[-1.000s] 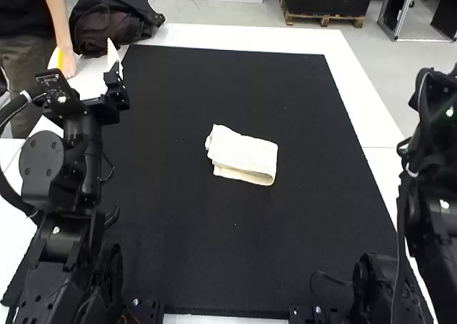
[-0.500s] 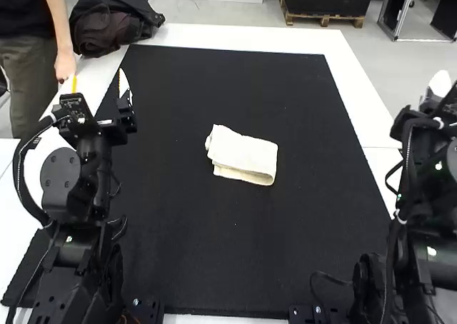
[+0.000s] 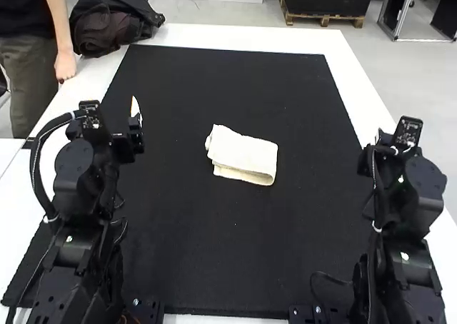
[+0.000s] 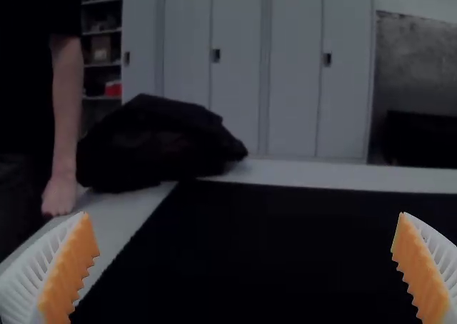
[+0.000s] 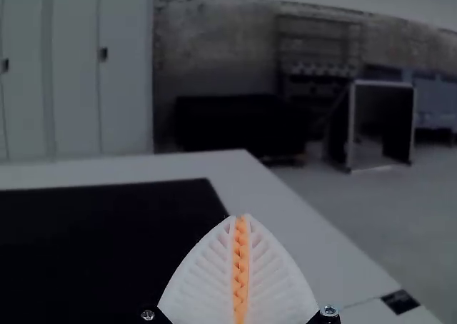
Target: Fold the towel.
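Cream cloth towel [image 3: 243, 155] folded in layers on black rect. mat [image 3: 235, 245]. L gripper [image 3: 113, 110] wide open, empty; R gripper [image 3: 408, 133] closed, nothing btwn fingers.

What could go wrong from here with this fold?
The towel's layers look uneven, with a lower one jutting out along the near edge, so a pinch there might miss the top layer. The right gripper's jaws are shut; unless they open first, they might only shove the cloth.
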Motion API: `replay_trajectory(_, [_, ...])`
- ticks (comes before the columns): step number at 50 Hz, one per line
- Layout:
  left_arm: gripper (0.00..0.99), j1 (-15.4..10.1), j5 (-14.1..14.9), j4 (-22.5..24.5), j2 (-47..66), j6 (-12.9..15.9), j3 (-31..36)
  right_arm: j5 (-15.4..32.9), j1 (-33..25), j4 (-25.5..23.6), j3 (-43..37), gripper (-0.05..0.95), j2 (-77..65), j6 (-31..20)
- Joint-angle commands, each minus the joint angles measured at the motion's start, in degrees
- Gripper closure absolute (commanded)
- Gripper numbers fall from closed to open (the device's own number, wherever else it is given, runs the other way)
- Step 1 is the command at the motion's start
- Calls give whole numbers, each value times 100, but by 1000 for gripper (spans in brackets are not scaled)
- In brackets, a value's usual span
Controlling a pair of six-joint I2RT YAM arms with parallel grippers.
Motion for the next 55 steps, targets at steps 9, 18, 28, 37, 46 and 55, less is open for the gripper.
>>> replay_trajectory(9, [30, 3, 239, -534, -84, 40, -32, -153, -100, -413, -69, 903, -56, 219])
replay_trajectory(18, [30, 65, 292, -991, -84, 93, -40, -189, -136, -1222, -78, 900, -65, 228])
replay_trajectory(28, [31, 153, 354, -1105, -84, -74, -32, -320, -136, -1283, -78, 808, -56, 228])
replay_trajectory(37, [30, 153, 354, -1087, -84, -144, -32, -320, -144, -1292, -86, -28, -65, 228])
replay_trajectory(46, [30, 161, 354, -1070, -84, -153, -23, -540, -118, -1318, -86, -23, -56, 167])
replay_trajectory(55, [30, 135, 354, -1070, -84, -153, -32, -918, -109, -1424, -86, -23, -65, 149])
